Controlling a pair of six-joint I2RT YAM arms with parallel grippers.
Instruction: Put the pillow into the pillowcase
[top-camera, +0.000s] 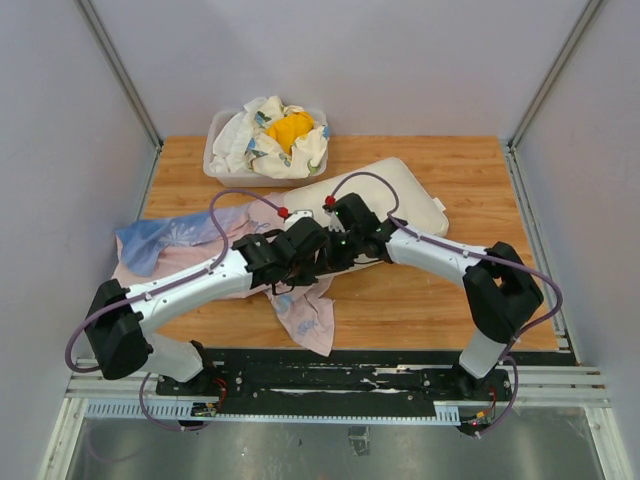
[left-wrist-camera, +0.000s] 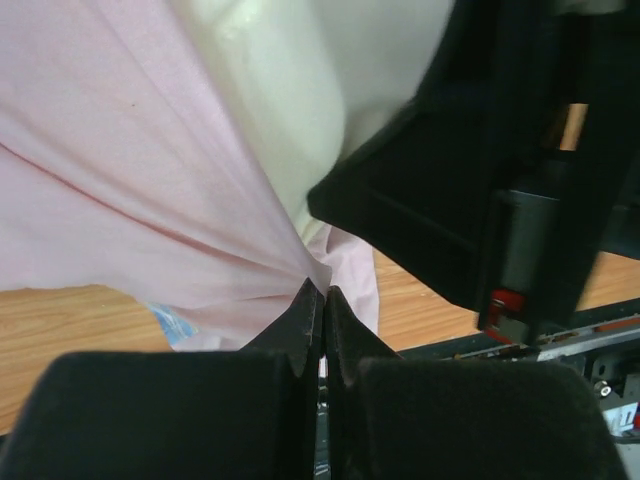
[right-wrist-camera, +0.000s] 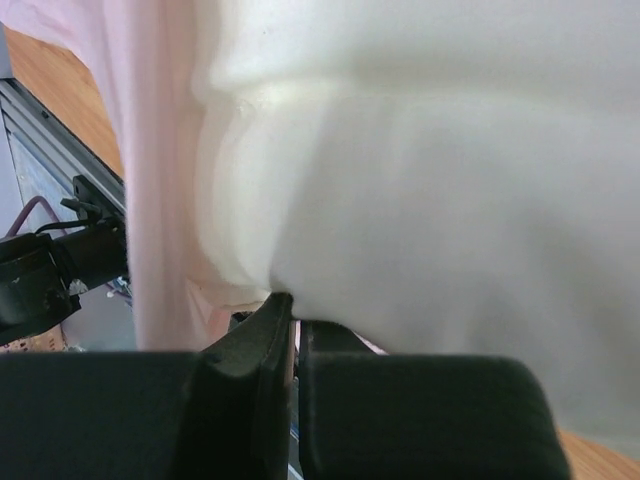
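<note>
On the wooden table, the thick cream-white rectangular pillow lies just right of centre and the thin pink-and-blue printed pillowcase lies left. The left gripper is clamped on pink case cloth, the right gripper on the pillow's edge. It is best to hold the opening taut and feed the pillow in slowly.

Matt cloth pillowcase, wood-grain table

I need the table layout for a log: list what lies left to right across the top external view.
pillowcase → bin holding floral cloths and a yellow cloth → pillow
</note>
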